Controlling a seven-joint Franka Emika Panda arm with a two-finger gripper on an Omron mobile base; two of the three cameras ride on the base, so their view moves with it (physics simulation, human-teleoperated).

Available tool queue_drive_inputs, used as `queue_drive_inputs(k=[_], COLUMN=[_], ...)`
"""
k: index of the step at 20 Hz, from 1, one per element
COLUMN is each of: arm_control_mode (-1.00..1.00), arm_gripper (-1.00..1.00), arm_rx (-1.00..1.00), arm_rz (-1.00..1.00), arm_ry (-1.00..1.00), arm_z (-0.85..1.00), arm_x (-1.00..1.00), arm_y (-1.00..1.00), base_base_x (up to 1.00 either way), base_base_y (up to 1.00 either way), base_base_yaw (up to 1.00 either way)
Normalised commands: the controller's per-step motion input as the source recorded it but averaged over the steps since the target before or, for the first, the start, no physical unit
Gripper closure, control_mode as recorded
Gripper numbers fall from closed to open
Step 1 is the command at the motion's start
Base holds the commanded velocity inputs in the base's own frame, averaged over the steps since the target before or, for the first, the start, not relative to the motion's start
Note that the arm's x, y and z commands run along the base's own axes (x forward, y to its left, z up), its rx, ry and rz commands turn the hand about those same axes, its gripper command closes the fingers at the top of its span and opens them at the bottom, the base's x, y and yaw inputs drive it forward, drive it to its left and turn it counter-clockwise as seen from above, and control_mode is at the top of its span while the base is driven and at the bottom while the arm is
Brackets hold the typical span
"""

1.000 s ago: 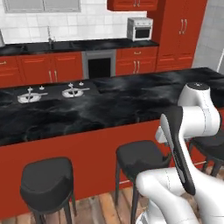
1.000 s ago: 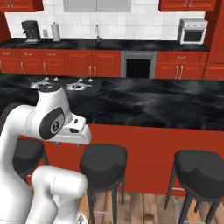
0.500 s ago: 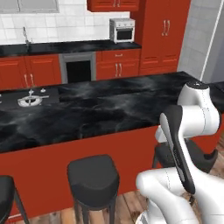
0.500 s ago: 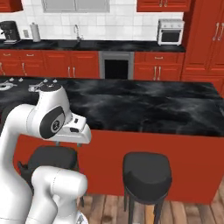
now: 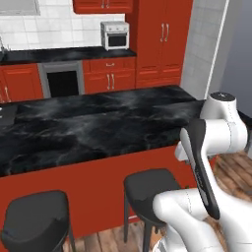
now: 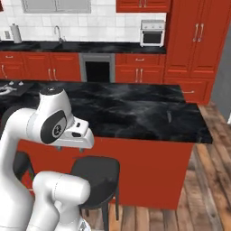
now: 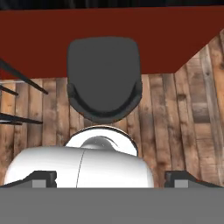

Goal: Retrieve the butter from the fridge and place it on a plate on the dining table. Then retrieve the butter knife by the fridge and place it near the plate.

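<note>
Filling the middle of both base views: the dining table — a long island with black, white-veined marble top and plain red sides, its end showing in the right base view; its red side also across the top of the hand view. No plate or butter to be made out on the stretch of top in sight.

Behind it, along the back wall: a black-topped counter with red cabinet doors, a dark oven opening set into it, and one small white toaster oven standing on the top. To the right of that, a tall red pantry cabinet with two thin vertical handles.

Against the near side of the island: two black padded bar stools in the left base view — one at lower left, one just beside the white arm. Two such stools in the right base view, one partly hidden behind the arm, and one seen from above in the hand view, over wooden plank flooring.

At the bottom corners of the hand view: the two dark finger tips of the gripper, set wide apart with nothing between them.
</note>
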Motion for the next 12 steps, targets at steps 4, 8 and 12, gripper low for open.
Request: queue_drive_inputs(k=[4,8,12], arm_control_mode=[1.00,1.00,1.00], arm_gripper=[-1.00,-1.00,-1.00], arm_rx=[0.00,0.00,0.00], arm_rz=[0.00,0.00,0.00], arm_ry=[0.00,0.00,0.00], arm_z=[0.00,0.00,0.00], arm_x=[0.00,0.00,0.00], arm_y=[0.00,0.00,0.00], base_base_x=[0.59,0.63,0.57], base_base_y=[-1.00,-1.00,-1.00], base_base_yaw=[0.00,0.00,0.00])
